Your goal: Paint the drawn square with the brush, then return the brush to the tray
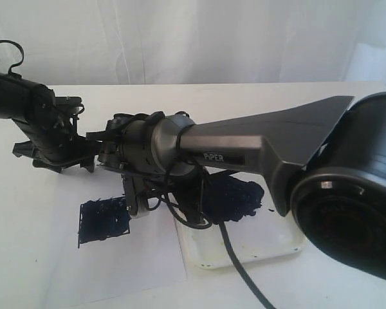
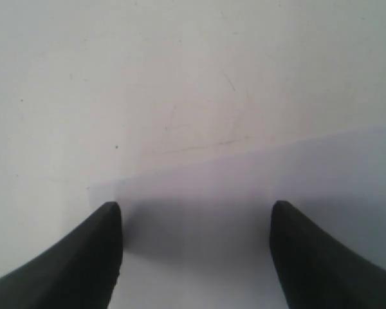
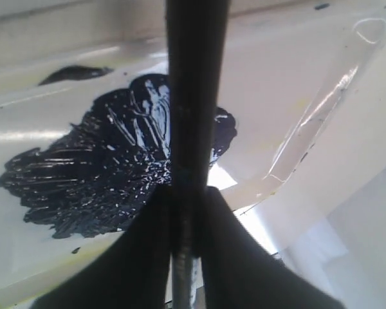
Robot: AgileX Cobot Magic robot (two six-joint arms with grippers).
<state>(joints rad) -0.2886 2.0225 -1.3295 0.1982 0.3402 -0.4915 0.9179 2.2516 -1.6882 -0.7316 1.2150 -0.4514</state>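
the drawn square [image 1: 103, 221] sits on the white paper [image 1: 135, 270], and its inside is thick with blue-black daubs, with only a few pale flecks showing through, so the painting looks done or very nearly. just to its right lies the tray [image 1: 244, 257], its big paint blob [image 3: 96, 167] glistening. and here's the brush [image 3: 190, 96]: in the right wrist view its dark handle runs straight across the blob, above the tray floor, pinched between the two fingers of the right gripper [image 3: 183, 199]. whether the bristles touch the tray i can't tell, because the tip is out of sight. in the exterior view the right arm reaches across the middle and hides the brush altogether. off to the left, the left gripper [image 2: 196, 212] hangs with its jaws spread wide and nothing between them, over the paper's edge and the bare table [image 2: 116, 77]. so what's left, by my reading, is the return: the brush needs laying down in the tray, and that pinch isn't yet let go.
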